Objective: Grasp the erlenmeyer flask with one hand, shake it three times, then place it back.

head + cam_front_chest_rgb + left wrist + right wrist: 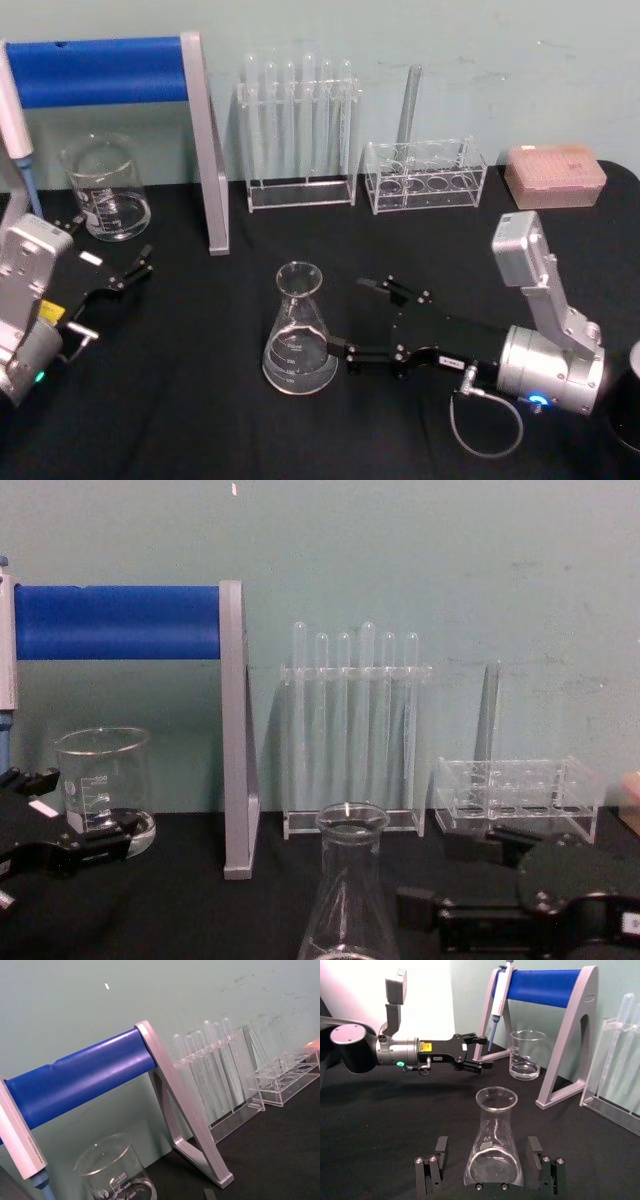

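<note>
Centre table, on black cloth (200,400): flask (299,332), upright. Hand (352,318), right arm: at flask's 3 o'clock, jaws spread wide, flanking the flask's upper part. Left gripper (108,255): idle at flask's 9 o'clock, jaws apart, near beaker (106,190). Tube rack (300,195): 12 o'clock, by wall.

The erlenmeyer flask (347,885) is seen upright at bottom centre. The right gripper (450,875) is held just beside it, jaws spread. A beaker (100,775) is seen at left.
</note>
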